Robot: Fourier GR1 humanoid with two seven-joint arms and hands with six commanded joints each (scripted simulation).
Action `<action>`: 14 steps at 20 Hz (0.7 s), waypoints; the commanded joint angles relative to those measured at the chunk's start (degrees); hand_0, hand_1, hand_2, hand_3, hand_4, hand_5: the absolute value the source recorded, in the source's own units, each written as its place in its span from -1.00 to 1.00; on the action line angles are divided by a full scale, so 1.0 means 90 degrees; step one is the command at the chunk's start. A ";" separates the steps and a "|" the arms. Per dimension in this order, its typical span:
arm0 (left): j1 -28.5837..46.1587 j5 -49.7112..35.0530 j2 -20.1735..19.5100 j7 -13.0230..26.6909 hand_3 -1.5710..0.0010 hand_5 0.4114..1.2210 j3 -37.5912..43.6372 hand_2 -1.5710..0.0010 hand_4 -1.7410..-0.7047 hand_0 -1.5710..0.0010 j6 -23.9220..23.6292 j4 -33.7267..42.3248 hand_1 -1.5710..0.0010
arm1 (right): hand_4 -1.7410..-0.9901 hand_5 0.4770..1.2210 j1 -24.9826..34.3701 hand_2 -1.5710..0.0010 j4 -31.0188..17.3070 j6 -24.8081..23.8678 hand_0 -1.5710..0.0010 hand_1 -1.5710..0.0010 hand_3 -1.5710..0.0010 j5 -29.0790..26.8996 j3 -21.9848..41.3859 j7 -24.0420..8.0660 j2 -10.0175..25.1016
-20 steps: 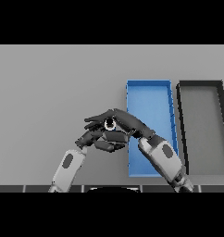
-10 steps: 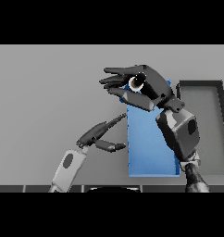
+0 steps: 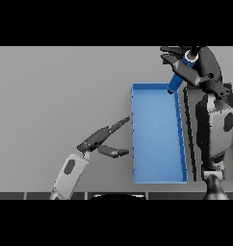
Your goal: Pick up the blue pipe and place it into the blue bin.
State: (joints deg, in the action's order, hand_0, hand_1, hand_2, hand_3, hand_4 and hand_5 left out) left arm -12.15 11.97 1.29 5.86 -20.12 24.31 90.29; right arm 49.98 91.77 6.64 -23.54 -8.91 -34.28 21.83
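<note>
The blue pipe (image 3: 175, 81), gripped in the right hand (image 3: 198, 72), is held above the blue bin (image 3: 157, 180)'s far corner, awaiting lowering and release.

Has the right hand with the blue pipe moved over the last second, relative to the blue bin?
Yes. The right hand, shut on the blue pipe, went from beside the blue bin's left wall up and rightward to its far right corner.
</note>
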 commanded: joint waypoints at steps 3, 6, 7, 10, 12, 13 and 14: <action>0.0079 -0.0006 0.0002 -0.0006 1.00 -0.98 -0.0046 1.00 0.69 1.00 0.0018 0.0041 1.00 | -1.00 1.00 -0.0896 -1.00 0.0304 0.0048 -1.00 -1.00 -1.00 0.0070 -0.0081 -0.0073 -0.0068; 0.0122 -0.0121 0.0044 0.0021 1.00 -0.97 -0.0027 1.00 0.67 1.00 0.0067 0.0020 1.00 | -1.00 1.00 -0.1880 -1.00 0.0679 -0.0143 -1.00 -1.00 -1.00 0.0039 0.0115 -0.0073 0.0061; 0.0167 -0.0097 0.0029 -0.0030 1.00 -0.97 -0.0024 1.00 0.67 1.00 0.0034 0.0039 1.00 | -1.00 1.00 -0.2150 -1.00 0.0720 -0.0249 -1.00 -1.00 -1.00 0.0074 0.0208 -0.0073 0.0047; 0.0290 -0.0160 -0.0051 -0.0083 1.00 -0.96 -0.0014 1.00 0.66 1.00 0.0083 0.0143 1.00 | -1.00 1.00 -0.2915 -1.00 0.0901 -0.0909 -1.00 -1.00 -1.00 -0.0152 0.0609 -0.0073 0.0350; 0.0258 -0.0090 -0.0037 -0.0121 1.00 -0.96 -0.0040 1.00 0.66 1.00 0.0037 0.0104 1.00 | -1.00 1.00 -0.3331 -1.00 0.0995 -0.1516 -1.00 -1.00 -1.00 -0.0280 0.0985 -0.0073 0.0764; 0.0188 -0.0141 0.0002 0.0015 1.00 -0.97 -0.0020 1.00 0.65 1.00 0.0050 0.0105 1.00 | -1.00 1.00 -0.3532 -1.00 0.1005 -0.1810 -1.00 -1.00 -1.00 -0.0342 0.1318 -0.0073 0.1015; 0.0207 -0.0114 0.0050 0.0039 1.00 -0.97 -0.0060 1.00 0.65 1.00 0.0033 0.0063 1.00 | -1.00 1.00 -0.3620 -1.00 0.0945 -0.2214 -1.00 -1.00 -0.92 -0.0447 0.1647 -0.0073 0.1199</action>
State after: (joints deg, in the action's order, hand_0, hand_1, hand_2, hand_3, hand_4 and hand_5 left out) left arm -10.27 10.95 1.76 6.28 -20.68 24.63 90.85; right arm 17.36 100.25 -13.16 -27.56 5.93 -34.94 32.61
